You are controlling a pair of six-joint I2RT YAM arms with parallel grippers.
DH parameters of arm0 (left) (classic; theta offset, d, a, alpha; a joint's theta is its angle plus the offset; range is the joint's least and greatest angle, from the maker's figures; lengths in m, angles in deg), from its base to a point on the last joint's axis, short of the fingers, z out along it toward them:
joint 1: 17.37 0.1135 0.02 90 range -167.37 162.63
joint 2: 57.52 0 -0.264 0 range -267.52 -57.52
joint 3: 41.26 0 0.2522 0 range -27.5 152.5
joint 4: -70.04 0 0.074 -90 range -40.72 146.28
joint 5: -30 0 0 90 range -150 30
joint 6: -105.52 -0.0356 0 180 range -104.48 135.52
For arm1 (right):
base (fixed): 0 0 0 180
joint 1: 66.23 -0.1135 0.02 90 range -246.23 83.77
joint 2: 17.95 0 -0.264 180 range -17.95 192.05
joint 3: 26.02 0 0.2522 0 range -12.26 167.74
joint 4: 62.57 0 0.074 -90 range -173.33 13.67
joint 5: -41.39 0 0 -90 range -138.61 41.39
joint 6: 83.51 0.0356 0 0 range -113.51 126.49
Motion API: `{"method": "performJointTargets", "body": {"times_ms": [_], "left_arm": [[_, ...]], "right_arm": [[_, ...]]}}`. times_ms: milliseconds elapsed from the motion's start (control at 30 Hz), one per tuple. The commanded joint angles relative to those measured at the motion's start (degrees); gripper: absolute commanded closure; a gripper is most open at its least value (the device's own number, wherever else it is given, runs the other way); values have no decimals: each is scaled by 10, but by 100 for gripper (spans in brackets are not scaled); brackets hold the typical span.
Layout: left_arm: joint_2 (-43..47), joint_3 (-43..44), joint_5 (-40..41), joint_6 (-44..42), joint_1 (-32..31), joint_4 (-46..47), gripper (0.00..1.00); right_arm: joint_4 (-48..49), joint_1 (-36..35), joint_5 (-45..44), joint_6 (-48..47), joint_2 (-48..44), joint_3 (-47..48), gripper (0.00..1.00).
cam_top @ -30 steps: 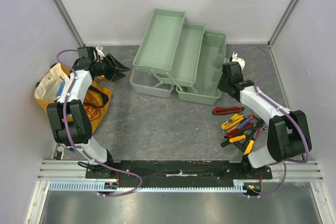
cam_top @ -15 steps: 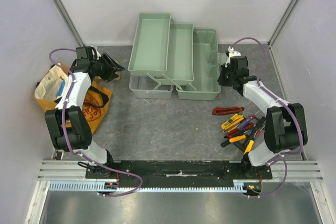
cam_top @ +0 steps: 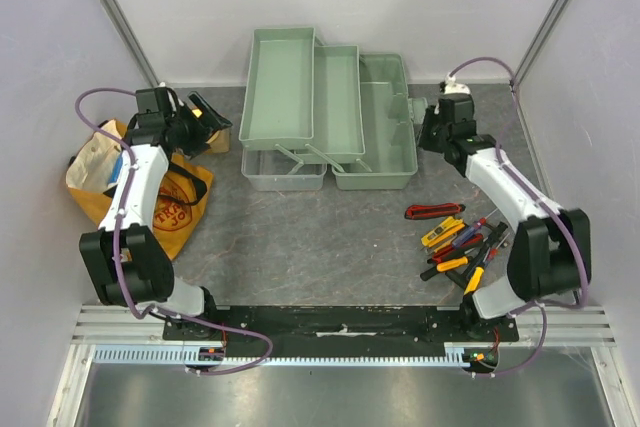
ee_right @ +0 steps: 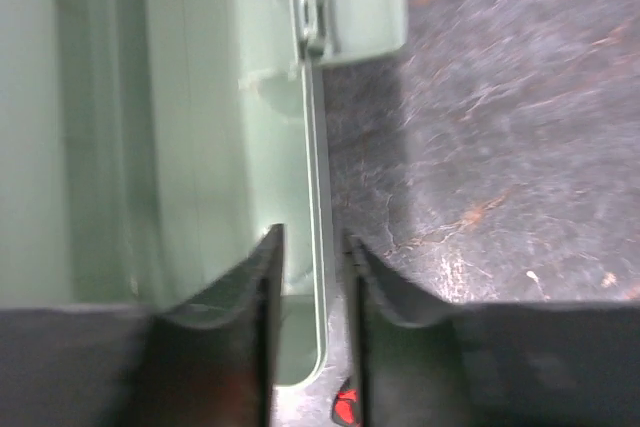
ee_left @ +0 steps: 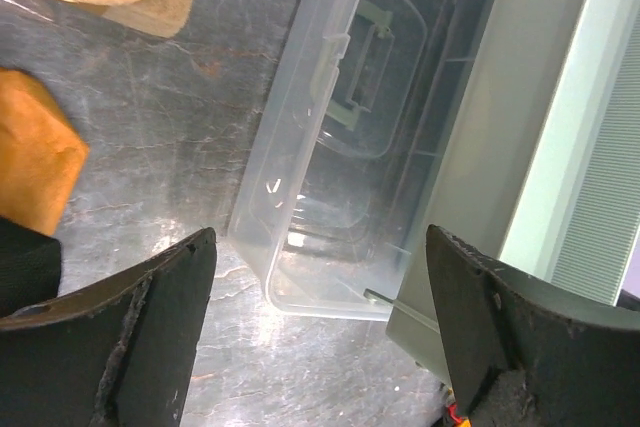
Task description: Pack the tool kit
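The pale green toolbox [cam_top: 386, 117] stands open at the back, its two cantilever trays [cam_top: 280, 87] swung out to the left. Its translucent lid [cam_top: 283, 169] lies in front of them. My right gripper [cam_top: 428, 135] is at the box's right end; in the right wrist view its jaws [ee_right: 310, 257] straddle the box's rim [ee_right: 318, 147], slightly open and opening. My left gripper [cam_top: 208, 119] is open and empty, left of the lid; in the left wrist view [ee_left: 320, 347] the lid's corner [ee_left: 330, 177] lies between its spread fingers. Hand tools [cam_top: 458, 245] lie at the right front.
A yellow-orange cloth bag [cam_top: 150, 192] lies at the left under my left arm; its edge shows in the left wrist view [ee_left: 35, 177]. White walls close the back and both sides. Bare grey tabletop [cam_top: 320, 237] lies in front of the toolbox.
The toolbox has turned from slanted to square with the back wall and shifted left, my right gripper moving with its right end. My left gripper has drawn back slightly to the left.
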Motion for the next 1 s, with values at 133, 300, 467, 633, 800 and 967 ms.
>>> {"method": "performJointTargets", "body": {"times_ms": [133, 300, 467, 633, 800, 967], "left_arm": [[58, 35, 74, -41, 0, -31, 9], [70, 38, 42, -21, 1, -28, 15], [73, 35, 32, 6, 1, -28, 19], [68, 35, 31, 13, 1, -28, 21], [63, 32, 20, 0, 2, -23, 24], [56, 28, -1, 2, 1, -16, 25]], "right_arm": [[-119, 7, -221, 98, -135, 62, 4], [-236, 33, -263, 147, -180, 34, 2], [-334, 64, -258, 230, -211, -17, 18], [-346, 81, -217, 293, -229, -117, 33], [-333, 88, -211, 309, -213, -164, 43], [-308, 101, -210, 308, -187, -191, 48]]}}
